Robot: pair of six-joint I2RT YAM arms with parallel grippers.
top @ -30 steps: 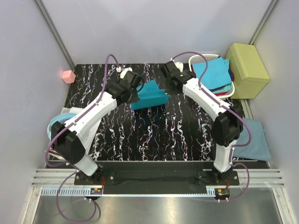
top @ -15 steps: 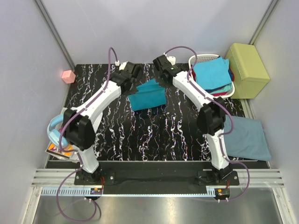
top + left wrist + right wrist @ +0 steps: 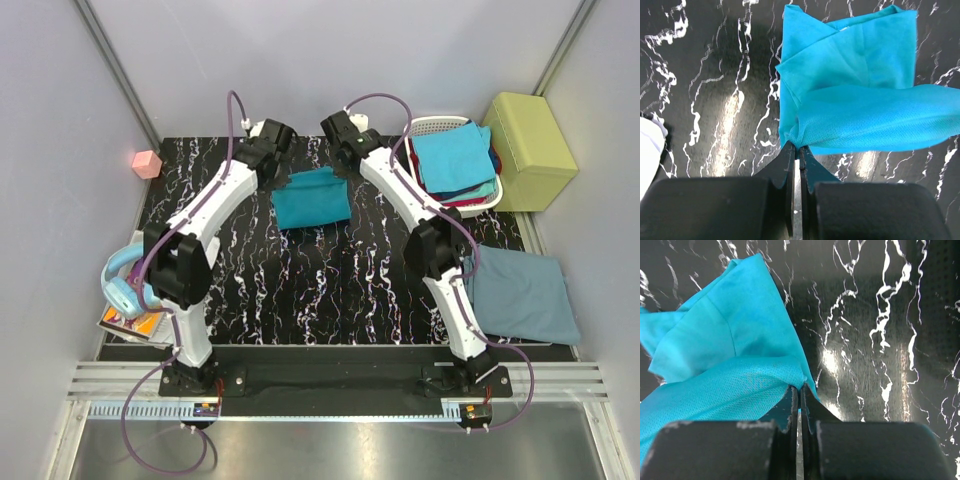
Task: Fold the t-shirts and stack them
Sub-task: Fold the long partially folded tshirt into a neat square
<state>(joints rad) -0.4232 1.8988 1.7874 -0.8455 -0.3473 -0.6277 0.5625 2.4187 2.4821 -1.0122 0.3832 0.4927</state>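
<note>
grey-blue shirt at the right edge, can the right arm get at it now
Probably not yet: the right tool is shut on the teal shirt at the far side. The grey-blue shirt itself lies uncovered beside that arm.

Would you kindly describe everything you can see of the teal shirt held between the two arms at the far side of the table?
The teal cloth t-shirt is folded into a rough rectangle of several soft, finely knit layers. It is held over the far middle of the black white-veined table. It is pinched at both sides, short of its free far edge: the left pincer and the right pincer are each shut on a bunched fold, and the cloth is held well above the table there.
</note>
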